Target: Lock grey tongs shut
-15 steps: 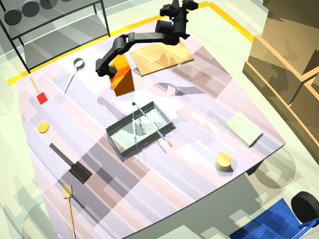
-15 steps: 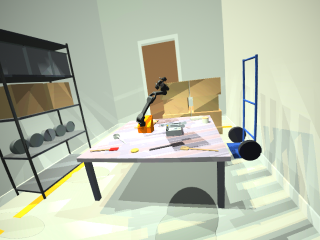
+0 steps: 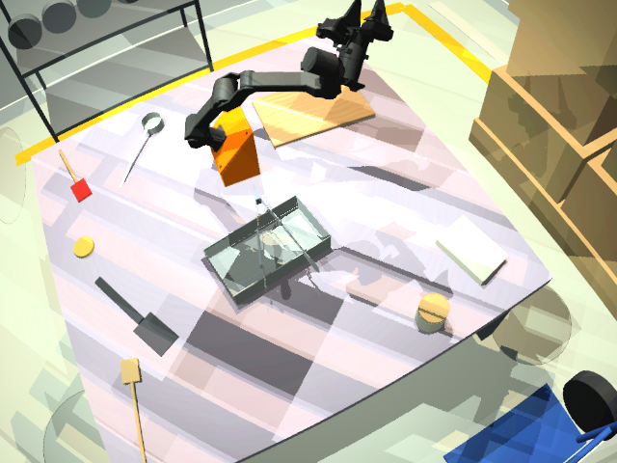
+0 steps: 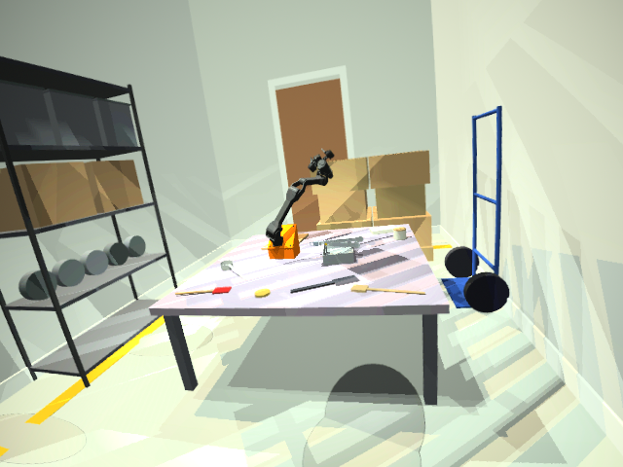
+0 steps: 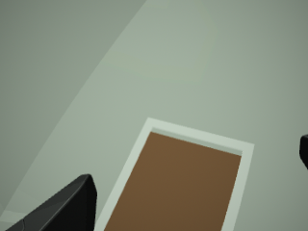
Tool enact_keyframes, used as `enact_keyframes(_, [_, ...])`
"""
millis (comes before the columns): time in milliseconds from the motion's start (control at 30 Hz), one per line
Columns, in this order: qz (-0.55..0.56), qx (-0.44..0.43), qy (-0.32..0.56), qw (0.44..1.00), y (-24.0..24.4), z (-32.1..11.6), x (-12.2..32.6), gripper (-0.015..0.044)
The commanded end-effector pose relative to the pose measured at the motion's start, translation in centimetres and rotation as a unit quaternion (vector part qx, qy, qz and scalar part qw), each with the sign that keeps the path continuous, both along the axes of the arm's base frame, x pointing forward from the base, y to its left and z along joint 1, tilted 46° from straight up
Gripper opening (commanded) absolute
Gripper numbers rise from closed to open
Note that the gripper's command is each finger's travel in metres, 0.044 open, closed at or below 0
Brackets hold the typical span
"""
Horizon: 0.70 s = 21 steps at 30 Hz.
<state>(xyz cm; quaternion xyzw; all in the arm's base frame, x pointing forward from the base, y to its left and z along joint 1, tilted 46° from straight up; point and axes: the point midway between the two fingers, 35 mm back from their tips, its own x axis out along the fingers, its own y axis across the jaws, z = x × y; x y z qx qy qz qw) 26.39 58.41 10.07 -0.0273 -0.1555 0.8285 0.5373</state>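
Note:
The grey tongs [image 3: 258,201] lie open across the roasting tin [image 3: 288,269] [image 4: 338,259] in the top view. Their hinge is beyond the tin's back rim, and their two arms spread over the tin to its front rim. The wooden board [image 3: 318,117] lies flat behind the orange base, with nothing seen on it. My gripper [image 3: 367,6] [image 4: 325,152] [image 5: 200,166] is open and empty. It is raised high above the table, far from the tongs, with its fingers pointing up and away. The wrist view shows only the fingers, wall and door.
The orange base block [image 3: 239,149] stands behind and left of the tin. A ladle [image 3: 152,123], a red-headed spatula [image 3: 81,189], a yellow disc [image 3: 83,246] and a dark turner [image 3: 155,334] lie left. A white block [image 3: 470,249] and a lidded pot [image 3: 432,311] stand right.

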Motion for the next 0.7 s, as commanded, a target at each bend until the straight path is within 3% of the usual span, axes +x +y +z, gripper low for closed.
enact_keyframes(0, [-0.083, -0.026, -0.017, 0.996, -0.7, -1.2, 4.0, 0.0440])
enact_keyframes(367, [-0.295, -0.232, -0.166, 0.912, -7.6, -7.9, 14.6, 0.0440])
enact_keyframes(667, [-0.287, -0.474, -0.313, 0.771, -19.5, -13.8, 17.9, 0.0440])
